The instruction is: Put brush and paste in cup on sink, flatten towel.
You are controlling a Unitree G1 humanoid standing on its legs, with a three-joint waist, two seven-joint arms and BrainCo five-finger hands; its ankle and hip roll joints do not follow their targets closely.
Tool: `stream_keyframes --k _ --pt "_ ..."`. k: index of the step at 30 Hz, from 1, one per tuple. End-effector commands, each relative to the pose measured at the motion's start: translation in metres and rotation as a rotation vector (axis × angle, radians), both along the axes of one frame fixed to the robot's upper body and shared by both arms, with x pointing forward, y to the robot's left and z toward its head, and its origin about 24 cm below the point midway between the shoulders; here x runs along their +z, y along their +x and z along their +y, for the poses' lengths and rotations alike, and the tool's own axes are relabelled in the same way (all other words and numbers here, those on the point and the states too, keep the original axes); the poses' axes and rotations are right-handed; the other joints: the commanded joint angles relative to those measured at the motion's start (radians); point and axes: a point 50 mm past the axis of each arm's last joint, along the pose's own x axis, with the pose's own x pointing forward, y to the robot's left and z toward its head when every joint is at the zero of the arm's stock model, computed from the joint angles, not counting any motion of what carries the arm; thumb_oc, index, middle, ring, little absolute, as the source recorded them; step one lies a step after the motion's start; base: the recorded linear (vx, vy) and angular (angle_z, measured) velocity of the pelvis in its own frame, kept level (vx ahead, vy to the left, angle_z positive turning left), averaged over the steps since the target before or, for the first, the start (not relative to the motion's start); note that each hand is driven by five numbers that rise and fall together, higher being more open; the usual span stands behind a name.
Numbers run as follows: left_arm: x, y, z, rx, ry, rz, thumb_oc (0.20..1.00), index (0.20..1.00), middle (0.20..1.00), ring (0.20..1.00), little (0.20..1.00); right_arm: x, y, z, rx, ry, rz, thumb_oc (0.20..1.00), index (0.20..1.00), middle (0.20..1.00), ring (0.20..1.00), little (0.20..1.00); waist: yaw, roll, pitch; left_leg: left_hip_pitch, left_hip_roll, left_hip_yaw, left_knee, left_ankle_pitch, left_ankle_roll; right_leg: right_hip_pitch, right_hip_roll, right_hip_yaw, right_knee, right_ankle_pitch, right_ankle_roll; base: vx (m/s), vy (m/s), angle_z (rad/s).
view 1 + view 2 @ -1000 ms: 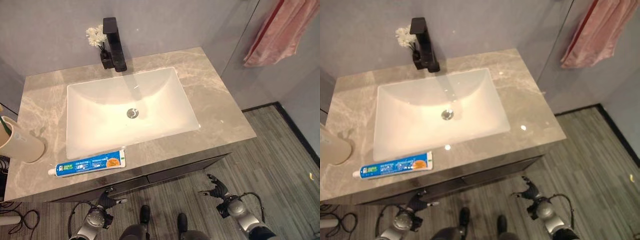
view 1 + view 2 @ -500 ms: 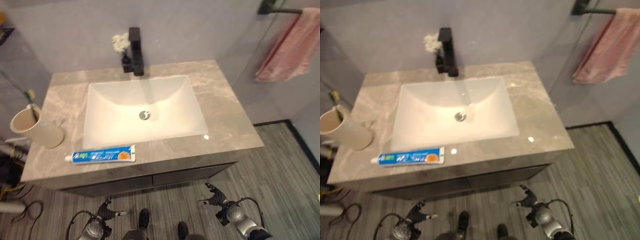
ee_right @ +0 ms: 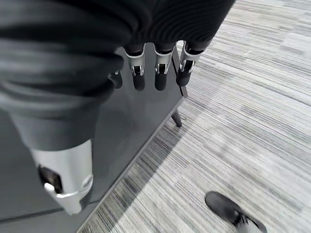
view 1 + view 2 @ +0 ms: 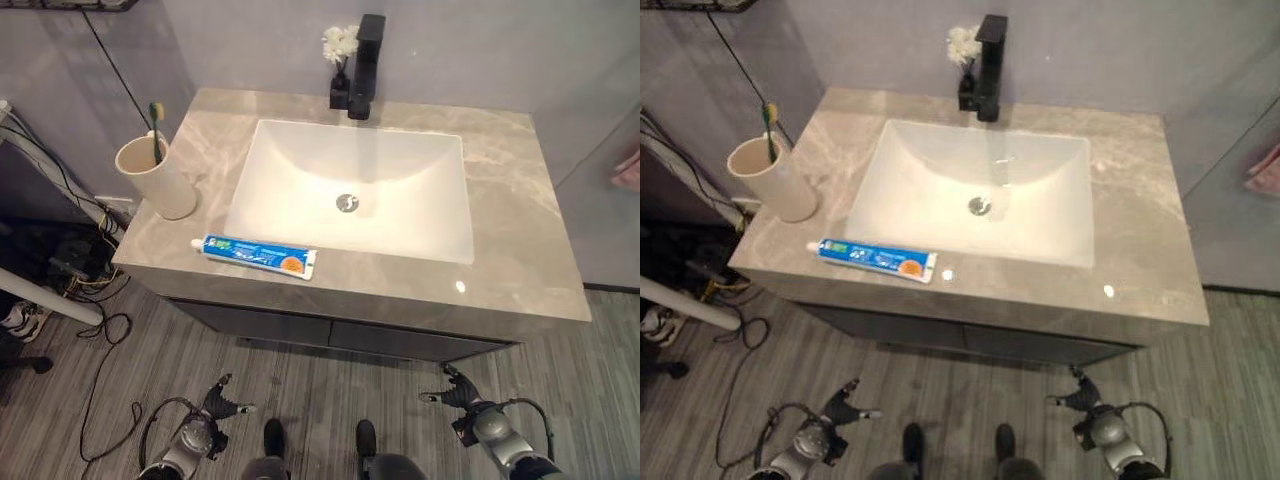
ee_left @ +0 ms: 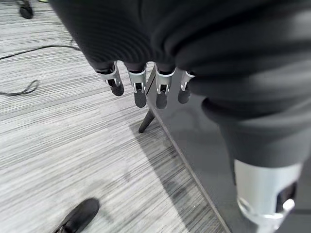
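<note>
**Clear counter at the right; clutter at the left and back**

Both hands hung low before the cabinet front (image 4: 340, 335), the left hand (image 4: 215, 405) and right hand (image 4: 455, 390) with relaxed fingers, holding nothing. Above and ahead of the left hand, the toothpaste tube (image 4: 258, 256) lay along the counter's (image 4: 520, 250) front strip, just in front of the basin (image 4: 350, 190). Further left of it stood the cup (image 4: 160, 180) with a toothbrush (image 4: 156, 125) sticking up from it. Ahead of the right hand the counter lay bare right of the basin. At the back, the black tap (image 4: 365, 68) and a small flower vase (image 4: 340, 60) stood against the wall.
</note>
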Motion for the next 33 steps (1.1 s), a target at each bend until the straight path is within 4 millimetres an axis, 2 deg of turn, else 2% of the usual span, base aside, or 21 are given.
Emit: stream_keyframes --k 1,3,4,5,6,7,8,10,11,13,16,17,19,23,24,25,27,28,30,31,33 --pt "0.011 0.003 0.017 -0.075 0.085 -0.041 1.000 1.000 1.000 1.000 1.000 0.004 0.004 -0.001 -0.010 -0.007 -0.042 1.000 1.000 1.000 1.000 1.000 0.025 -0.006 -0.028 -0.144 -0.029 -0.003 0.151 -0.020 0.031 -0.025 -0.097 0.084 0.149 0.026 0.104 0.00 0.193 -0.17" --pt "0.019 0.005 0.025 -0.084 0.108 -0.073 1.000 1.000 1.000 1.000 1.000 0.010 0.014 -0.002 -0.021 -0.015 -0.078 1.000 1.000 1.000 1.000 1.000 0.031 0.000 -0.017 -0.116 -0.034 0.012 0.132 -0.019 0.042 -0.067 -0.092 0.083 0.216 0.075 0.099 -0.01 0.191 -0.31" --pt "0.022 0.004 0.030 -0.072 0.117 -0.082 1.000 1.000 1.000 1.000 1.000 0.013 0.018 -0.002 -0.023 -0.016 -0.098 1.000 1.000 1.000 1.000 1.000 0.035 0.005 -0.009 -0.102 -0.030 0.021 0.121 -0.017 0.043 -0.085 -0.078 0.067 0.245 0.067 0.097 0.05 0.272 -0.26" --pt "0.024 0.002 0.037 -0.066 0.122 -0.082 1.000 1.000 1.000 1.000 1.000 0.013 0.018 -0.006 -0.050 -0.016 -0.103 1.000 1.000 1.000 1.000 1.000 0.019 0.011 -0.005 -0.072 -0.052 -0.001 0.090 -0.011 0.050 -0.115 0.043 0.123 0.238 0.001 0.081 0.08 0.237 -0.34" --pt "0.027 0.004 0.039 -0.068 0.133 -0.091 1.000 1.000 1.000 1.000 1.000 0.012 0.015 -0.009 -0.069 -0.020 -0.095 1.000 1.000 1.000 1.000 1.000 0.023 0.009 -0.006 -0.067 -0.056 -0.002 0.081 -0.007 0.051 -0.129 0.059 0.118 0.214 0.000 0.078 0.08 0.158 -0.43" --pt "0.027 0.004 0.040 -0.069 0.133 -0.091 1.000 1.000 1.000 1.000 1.000 0.012 0.015 -0.009 -0.069 -0.020 -0.095 1.000 1.000 1.000 1.000 1.000 0.023 0.009 -0.005 -0.065 -0.056 -0.002 0.079 -0.007 0.050 -0.127 0.059 0.118 0.213 0.000 0.077 0.08 0.046 -0.12" --pt "0.036 0.010 0.041 -0.131 0.175 -0.130 1.000 1.000 1.000 1.000 1.000 0.009 0.014 -0.014 -0.112 -0.032 -0.076 1.000 1.000 1.000 1.000 1.000 0.044 0.000 -0.001 -0.048 -0.058 0.020 0.073 -0.021 0.046 -0.155 0.023 0.011 0.085 0.051 0.075 0.07 0.003 0.17" --pt "0.045 0.018 0.040 -0.194 0.197 -0.163 1.000 1.000 1.000 1.000 1.000 0.004 0.009 -0.018 -0.135 -0.043 -0.037 1.000 1.000 1.000 1.000 1.000 0.041 0.006 0.007 -0.046 -0.053 0.005 0.085 -0.030 0.043 -0.142 0.014 0.031 0.063 0.060 0.081 0.06 -0.017 0.09" --pt "0.052 0.022 0.037 -0.323 0.250 -0.176 1.000 1.000 1.000 1.000 1.000 -0.005 -0.007 -0.028 -0.154 -0.099 0.051 1.000 1.000 1.000 1.000 1.000 0.051 0.010 0.008 -0.034 -0.057 -0.010 0.085 -0.040 0.047 -0.122 0.025 0.085 0.041 0.066 0.088 0.03 -0.021 -0.11" --pt "0.058 0.024 0.036 -0.375 0.266 -0.198 1.000 1.000 1.000 1.000 1.000 -0.006 -0.011 -0.035 -0.160 -0.125 0.073 1.000 1.000 1.000 1.000 1.000 0.067 0.012 0.002 -0.033 -0.059 -0.007 0.078 -0.036 0.043 -0.118 0.014 0.065 0.020 0.081 0.091 0.06 -0.035 0.19" --pt "0.086 0.018 0.038 -0.528 0.273 -0.274 1.000 1.000 1.000 1.000 1.000 -0.007 -0.029 -0.056 -0.241 -0.186 0.143 1.000 1.000 1.000 1.000 1.000 0.092 0.027 -0.010 -0.027 -0.066 -0.013 0.063 -0.034 0.037 -0.090 -0.002 0.033 -0.013 0.105 0.097 0.06 -0.020 0.32" --pt "0.088 0.017 0.039 -0.527 0.274 -0.272 1.000 1.000 1.000 1.000 1.000 -0.008 -0.029 -0.055 -0.239 -0.184 0.144 1.000 1.000 1.000 1.000 1.000 0.090 0.024 -0.011 -0.025 -0.066 -0.014 0.061 -0.033 0.037 -0.088 -0.002 0.032 -0.015 0.106 0.097 0.10 -0.013 0.25" --pt "0.130 0.002 0.043 -0.798 0.367 -0.307 1.000 1.000 1.000 1.000 1.000 -0.015 -0.049 -0.057 -0.162 -0.258 0.250 1.000 1.000 1.000 1.000 1.000 0.111 0.051 -0.021 -0.017 -0.069 -0.028 0.021 -0.019 0.028 -0.072 -0.013 0.004 -0.039 0.101 0.104 0.11 -0.012 0.21" --pt "0.163 -0.003 0.049 -0.894 0.439 -0.338 1.000 1.000 1.000 1.000 1.000 -0.019 -0.059 -0.057 -0.113 -0.282 0.297 1.000 1.000 1.000 1.000 1.000 0.129 0.069 -0.031 -0.020 -0.070 -0.037 -0.001 -0.007 0.021 -0.072 -0.023 -0.018 -0.039 0.097 0.110 0.03 -0.001 0.16" --pt "0.192 -0.001 0.052 -0.921 0.509 -0.401 1.000 1.000 1.000 1.000 1.000 -0.022 -0.063 -0.055 -0.129 -0.259 0.307 1.000 1.000 1.000 1.000 1.000 0.144 0.079 -0.039 -0.025 -0.074 -0.046 -0.007 0.008 0.020 -0.074 -0.029 -0.027 -0.039 0.103 0.112 0.07 0.009 0.19" --pt "0.204 0.001 0.056 -0.913 0.544 -0.436 1.000 1.000 1.000 1.000 1.000 -0.024 -0.065 -0.051 -0.117 -0.249 0.307 1.000 1.000 1.000 1.000 1.000 0.146 0.082 -0.045 -0.018 -0.075 -0.052 -0.014 0.003 0.019 -0.068 -0.031 -0.029 -0.039 0.096 0.114 0.05 0.008 0.17" --pt "0.206 -0.002 0.057 -0.908 0.548 -0.433 1.000 1.000 1.000 1.000 1.000 -0.024 -0.064 -0.049 -0.111 -0.247 0.307 1.000 1.000 1.000 1.000 1.000 0.140 0.078 -0.044 -0.016 -0.075 -0.052 -0.016 0.004 0.019 -0.067 -0.032 -0.030 -0.039 0.095 0.115 0.04 0.010 0.19" --pt "0.229 0.002 0.058 -0.899 0.605 -0.515 1.000 1.000 1.000 1.000 1.000 -0.026 -0.068 -0.047 -0.107 -0.238 0.318 1.000 1.000 1.000 1.000 1.000 0.154 0.088 -0.053 -0.011 -0.078 -0.059 -0.028 0.010 0.019 -0.061 -0.038 -0.038 -0.039 0.094 0.118 0.04 0.025 0.26" --pt "0.254 0.005 0.060 -0.866 0.659 -0.619 1.000 1.000 1.000 1.000 1.000 -0.028 -0.070 -0.043 -0.092 -0.226 0.327 1.000 1.000 1.000 1.000 1.000 0.159 0.095 -0.061 -0.009 -0.082 -0.065 -0.032 0.013 0.017 -0.056 -0.046 -0.043 -0.039 0.095 0.121 0.05 0.031 0.14" --pt "0.278 0.008 0.066 -0.775 0.699 -0.739 1.000 1.000 1.000 1.000 1.000 -0.032 -0.072 -0.038 -0.086 -0.210 0.343 1.000 1.000 1.000 1.000 1.000 0.163 0.098 -0.071 -0.009 -0.085 -0.072 -0.036 0.016 0.015 -0.052 -0.055 -0.053 -0.039 0.093 0.124 0.04 0.021 0.14" --pt "0.290 0.009 0.068 -0.700 0.687 -0.828 1.000 1.000 1.000 1.000 1.000 -0.033 -0.068 -0.032 -0.099 -0.187 0.332 1.000 1.000 1.000 1.000 1.000 0.157 0.095 -0.073 -0.011 -0.087 -0.077 -0.037 0.017 0.014 -0.051 -0.058 -0.060 -0.039 0.094 0.124 0.02 0.013 0.22"
